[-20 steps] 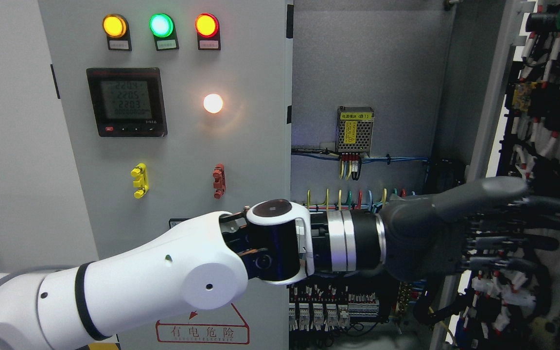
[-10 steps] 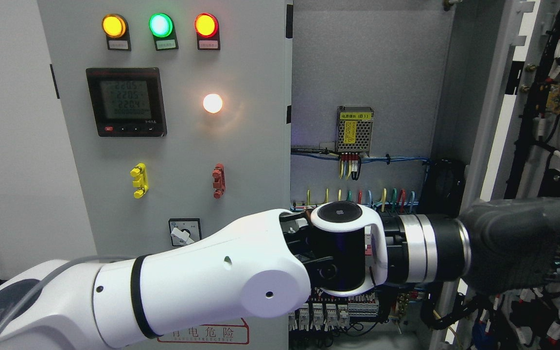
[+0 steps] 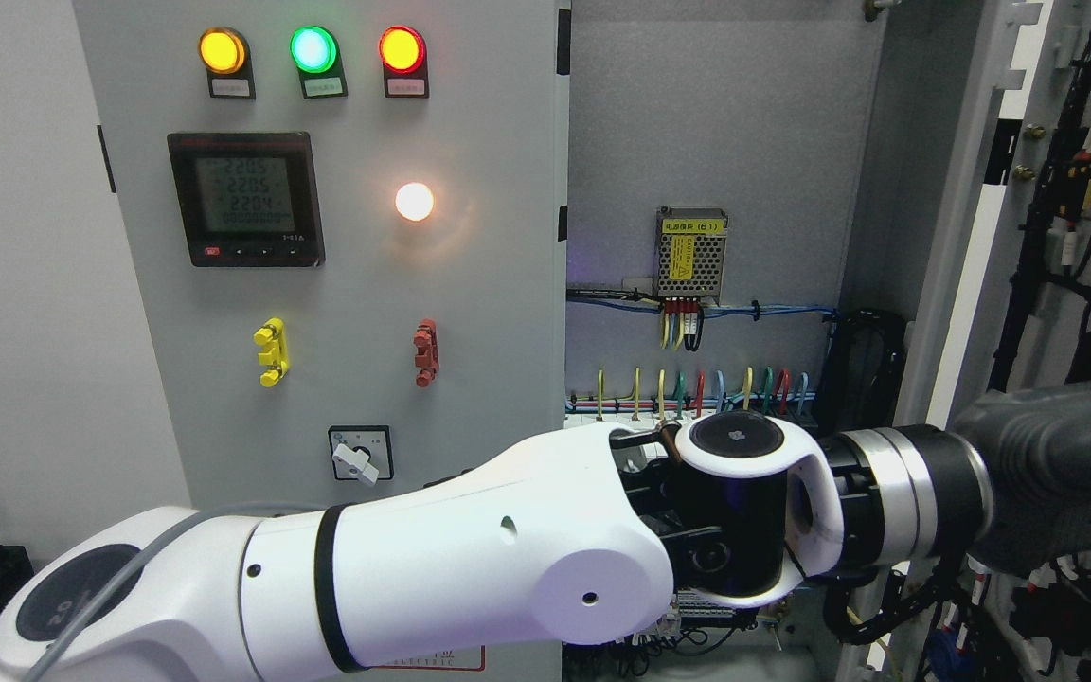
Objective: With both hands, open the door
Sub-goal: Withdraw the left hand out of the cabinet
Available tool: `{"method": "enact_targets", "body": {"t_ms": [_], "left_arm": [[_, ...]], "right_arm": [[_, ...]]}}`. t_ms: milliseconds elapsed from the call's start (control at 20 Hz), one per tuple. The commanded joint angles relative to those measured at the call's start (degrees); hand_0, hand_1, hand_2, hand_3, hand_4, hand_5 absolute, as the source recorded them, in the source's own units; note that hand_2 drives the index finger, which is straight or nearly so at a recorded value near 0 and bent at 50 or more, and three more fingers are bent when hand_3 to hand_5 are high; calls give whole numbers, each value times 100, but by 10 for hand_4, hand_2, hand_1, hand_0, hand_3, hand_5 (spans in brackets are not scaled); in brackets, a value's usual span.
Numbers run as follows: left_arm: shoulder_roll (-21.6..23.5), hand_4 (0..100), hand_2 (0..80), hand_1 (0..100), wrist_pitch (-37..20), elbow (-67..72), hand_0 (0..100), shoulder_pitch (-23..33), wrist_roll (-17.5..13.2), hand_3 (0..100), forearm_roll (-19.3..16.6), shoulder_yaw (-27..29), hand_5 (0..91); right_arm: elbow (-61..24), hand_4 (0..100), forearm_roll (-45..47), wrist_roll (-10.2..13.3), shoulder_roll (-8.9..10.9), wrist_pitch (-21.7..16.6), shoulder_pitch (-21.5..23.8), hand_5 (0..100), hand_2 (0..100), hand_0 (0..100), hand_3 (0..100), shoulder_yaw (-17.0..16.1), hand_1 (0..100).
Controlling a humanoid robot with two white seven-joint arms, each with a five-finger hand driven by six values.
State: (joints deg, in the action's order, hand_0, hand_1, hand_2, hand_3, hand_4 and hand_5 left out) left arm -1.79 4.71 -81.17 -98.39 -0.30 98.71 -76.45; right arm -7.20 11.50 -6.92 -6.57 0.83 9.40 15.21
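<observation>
The grey cabinet's right door (image 3: 976,237) stands swung open at the picture's right, its inner face covered in black wiring and components (image 3: 1090,189). My left arm (image 3: 508,559) comes in from the lower left and stretches across the cabinet front. Its dark grey left hand (image 3: 1062,474) lies against the inner side of that door and runs off the right edge, so its grasp is hidden. The left door (image 3: 366,284), with lamps, a meter and switches, stays closed. No right arm shows.
The open cabinet interior (image 3: 716,142) holds a power supply (image 3: 692,251), coloured wires (image 3: 697,388) and terminal rows low down. A rotary switch (image 3: 359,455) sits just above my forearm. A plain wall (image 3: 6,284) is at the left.
My left arm has reached farther right and the right door has swung wider open. The hand, fully seen with straight fingers a second ago, now runs partly out of frame.
</observation>
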Motion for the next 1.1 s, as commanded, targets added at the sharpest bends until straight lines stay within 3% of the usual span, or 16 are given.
{"method": "enact_targets", "body": {"t_ms": [0, 150, 401, 702, 852, 952, 1052], "left_arm": [[-234, 0, 0, 389, 21, 49, 120, -5, 74, 0, -18, 25, 0], [80, 0, 0, 389, 83, 40, 120, 30, -56, 0, -27, 130, 0], [1503, 0, 0, 389, 460, -47, 120, 293, -847, 0, -27, 253, 0], [3646, 0, 0, 389, 1181, -696, 120, 908, -1594, 0, -53, 684, 0], [4659, 0, 0, 389, 1199, -987, 120, 1259, -2182, 0, -508, 693, 0], [5291, 0, 0, 389, 1199, -1198, 120, 1786, -2814, 0, -1027, 833, 0], [5950, 0, 0, 389, 1138, -1383, 120, 2488, -3377, 0, -1291, 1122, 0]], "right_arm": [[0, 0, 1, -2, -2, -3, 0, 0, 0, 120, 0, 0, 389], [0, 0, 1, -2, -2, -3, 0, 0, 0, 120, 0, 0, 389], [0, 0, 1, -2, -2, -3, 0, 0, 0, 120, 0, 0, 389], [0, 0, 1, -2, -2, -3, 0, 0, 0, 120, 0, 0, 389], [0, 0, 1, -2, -2, 5, 0, 0, 0, 120, 0, 0, 389], [0, 0, 1, -2, 7, 5, 0, 0, 0, 120, 0, 0, 389], [0, 0, 1, -2, 7, -3, 0, 0, 0, 120, 0, 0, 389]]}}
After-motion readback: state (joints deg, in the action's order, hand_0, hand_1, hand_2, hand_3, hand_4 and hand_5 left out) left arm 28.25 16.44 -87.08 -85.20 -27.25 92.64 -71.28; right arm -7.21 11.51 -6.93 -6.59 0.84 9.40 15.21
